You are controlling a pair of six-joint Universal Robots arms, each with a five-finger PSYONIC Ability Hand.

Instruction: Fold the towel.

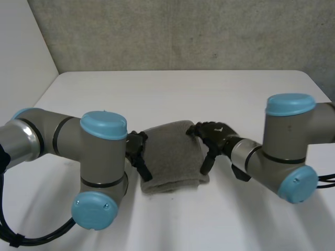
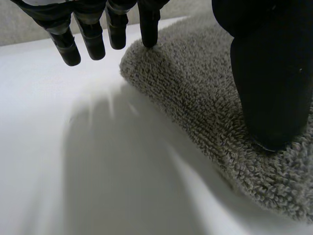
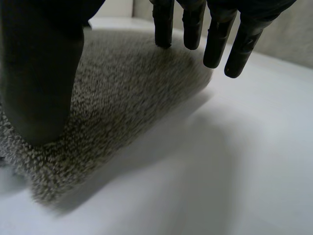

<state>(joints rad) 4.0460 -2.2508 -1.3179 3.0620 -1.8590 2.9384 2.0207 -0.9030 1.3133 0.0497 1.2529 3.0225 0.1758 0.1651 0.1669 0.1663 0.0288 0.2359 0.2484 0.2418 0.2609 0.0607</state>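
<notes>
A grey terry towel (image 1: 170, 157) lies folded into a small thick rectangle in the middle of the white table (image 1: 178, 94). My left hand (image 1: 137, 149) is at the towel's left edge and is open. In the left wrist view its thumb (image 2: 271, 73) rests on the towel (image 2: 195, 98), and its straight fingers (image 2: 93, 39) hang just over the towel's corner. My right hand (image 1: 212, 136) is at the towel's right edge, also open. In the right wrist view its thumb (image 3: 44, 73) lies on the towel (image 3: 122, 93), with its fingers (image 3: 215, 39) straight above the towel's far corner, only the outermost past the edge.
Both arms' big grey elbows with light-blue caps (image 1: 103, 125) (image 1: 291, 104) stand close on either side of the towel. A grey wall (image 1: 183, 31) rises behind the table's far edge, and a white wall (image 1: 21, 52) stands at the left.
</notes>
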